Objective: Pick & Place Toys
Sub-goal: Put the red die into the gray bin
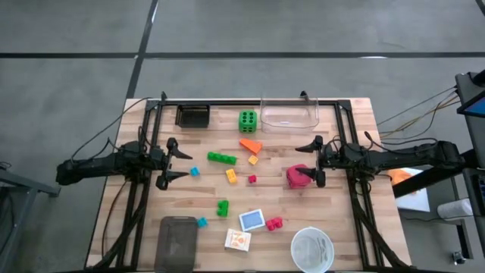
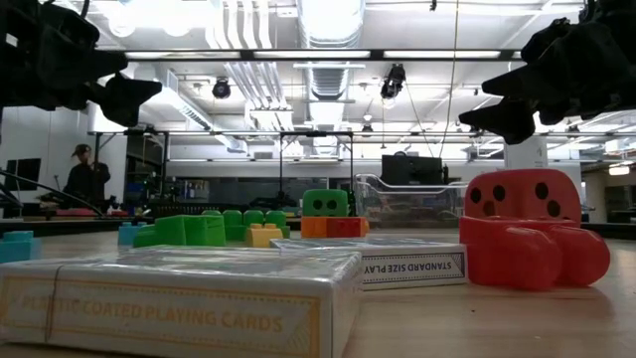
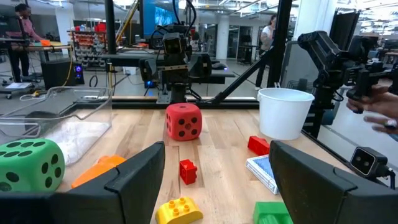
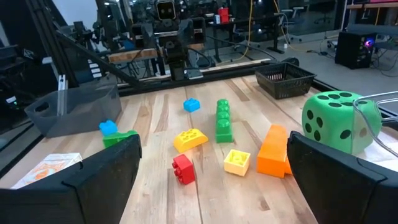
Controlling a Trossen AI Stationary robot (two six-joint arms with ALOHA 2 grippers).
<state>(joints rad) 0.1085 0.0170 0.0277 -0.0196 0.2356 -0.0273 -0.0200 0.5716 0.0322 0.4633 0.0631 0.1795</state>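
The left gripper [image 1: 176, 161] hovers near the tabletop's left edge with its fingers spread and nothing between them. Toys lie scattered across the middle of the tabletop: a blue brick [image 1: 194, 172] just beside that gripper, a long green brick [image 1: 221, 158] with its long axis running left to right, a green die [image 1: 248, 120] toward the far edge beside the clear tub [image 1: 289, 114], an orange brick [image 1: 251, 145], yellow bricks [image 1: 231, 175], a small red brick [image 1: 252, 179], and two card packs [image 1: 245, 230] near the front edge.

The red die [image 1: 298, 176] sits right of centre, well below the lower finger of the right gripper [image 1: 314, 160], whose fingers are spread wide and empty. The die lies toward the front edge from the gap between those fingers, not squarely in it. The right arm is clearly the nearer; it would likely need to shift frontward before closing
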